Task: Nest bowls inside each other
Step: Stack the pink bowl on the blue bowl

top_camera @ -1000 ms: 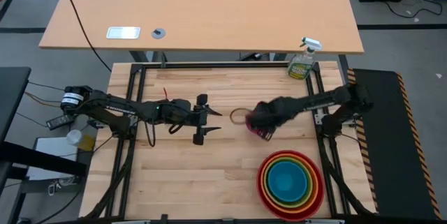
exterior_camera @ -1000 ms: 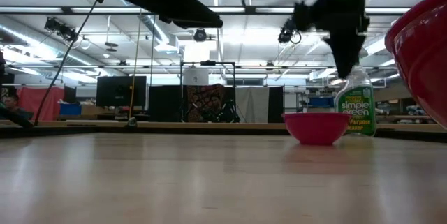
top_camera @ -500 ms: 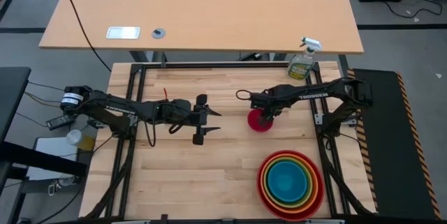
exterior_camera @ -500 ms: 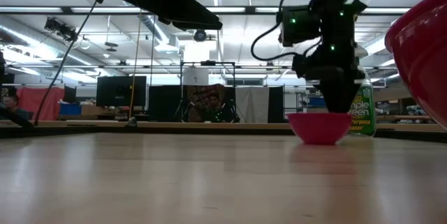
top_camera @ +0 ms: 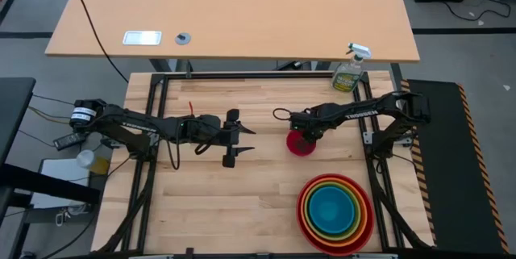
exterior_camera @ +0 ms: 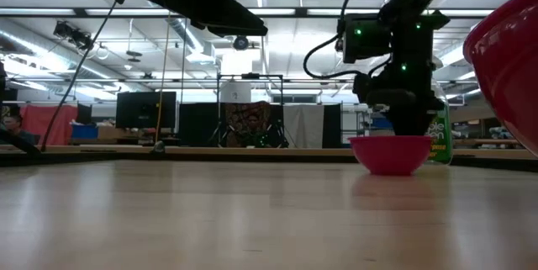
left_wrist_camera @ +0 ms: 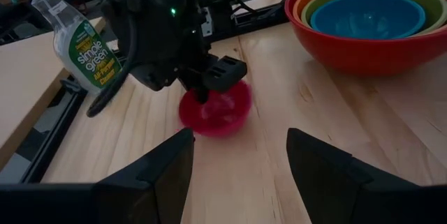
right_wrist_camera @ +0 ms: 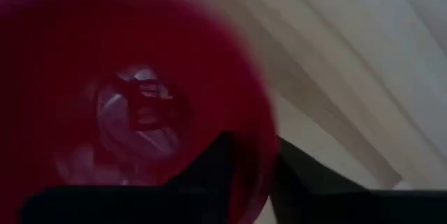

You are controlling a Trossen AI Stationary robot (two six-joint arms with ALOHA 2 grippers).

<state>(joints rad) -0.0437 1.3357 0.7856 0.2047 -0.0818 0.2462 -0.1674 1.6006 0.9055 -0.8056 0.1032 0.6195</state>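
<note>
The small pink bowl (top_camera: pixel 300 143) stands on its base on the wooden table, right of the middle; it also shows in the low view (exterior_camera: pixel 389 152). My right gripper (top_camera: pixel 308 131) points down over the bowl's far rim and is shut on it. The red bowl (top_camera: pixel 304 225) stands near the front right edge with the orange, lime green and blue bowls (top_camera: pixel 334 208) nested inside it. My left gripper (top_camera: pixel 242 139) hangs open above the table's middle, well left of the pink bowl, with nothing between its fingers. My right gripper has the pink bowl's wall at its far rim (right_wrist_camera: pixel 260 161) between its two fingers, one finger (right_wrist_camera: pixel 209 175) inside the bowl and the other (right_wrist_camera: pixel 307 175) outside. The fingers come from above, pointing down. The bowl stands upright with its base on the table (exterior_camera: pixel 391 169).
A green spray bottle (top_camera: pixel 349 72) stands at the table's far right corner, behind the pink bowl. Black frame rails (top_camera: pixel 242 75) run along the table's edges. Bare wood lies between the pink bowl and the nested stack (left_wrist_camera: pixel 363 49).
My right gripper has swung in and come down from above the table onto the pink bowl's far rim, tipping until it points straight down. The bowl has stayed on the table and slid slightly sideways.
</note>
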